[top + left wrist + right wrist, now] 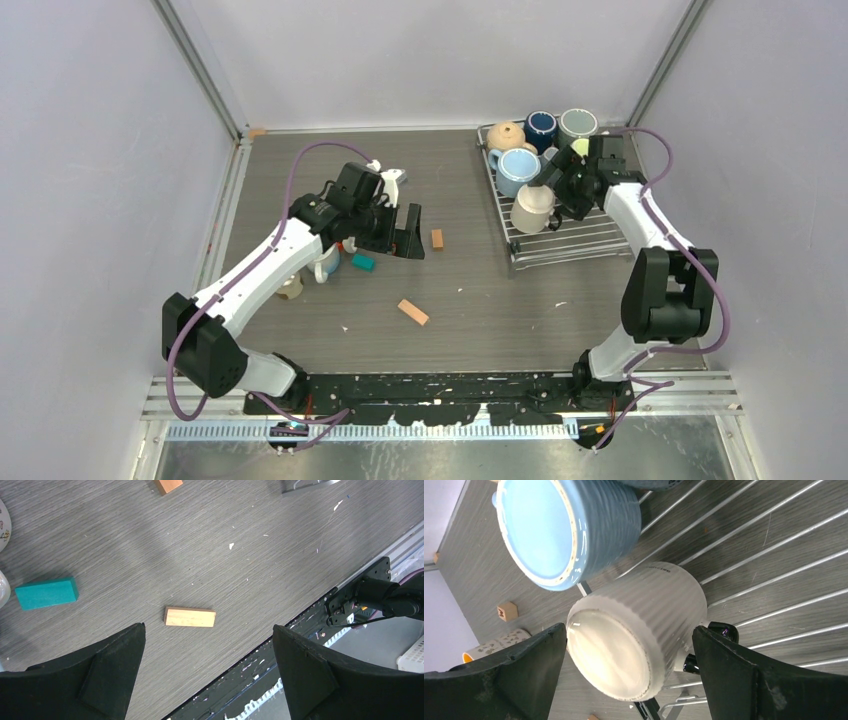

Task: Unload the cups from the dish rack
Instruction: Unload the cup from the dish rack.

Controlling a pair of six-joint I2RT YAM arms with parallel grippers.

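1. Rough guess was partway done. At least two cups were already out on the table [470, 300] by the left arm: a white-and-blue cup [327, 265] and a beige cup [290, 288]. Both were half tucked under the arm, so there may have been more I couldn't see.
2. Plenty was left in the rack [575, 245]. A tan cup [505, 135], a navy cup [541, 127] and a grey-green cup [578, 125] sat along the far end. A light blue cup [517, 170] came next, and a white cup [533, 208] sat nearest the bare wires. There was a sliver of lime green under the right arm too, but too little showed to say what it was.
3. The right fingers [499, 680] were spread wide, one on each side of the white cup [644, 625], and not clamped on it. One finger sat right by the rim, and I couldn't tell if it was touching.
4. The left fingers [90, 680] were wide apart too and held nothing. They hung over the table with a wooden block [190, 616] below the gap.
5. As for stuff in the way, the light blue cup [564, 525] was just beside the white one, so I'd say it could get bumped on the lift. A teal block [46, 593] and an orange block [167, 485] cluttered the spot where the cups were landing.
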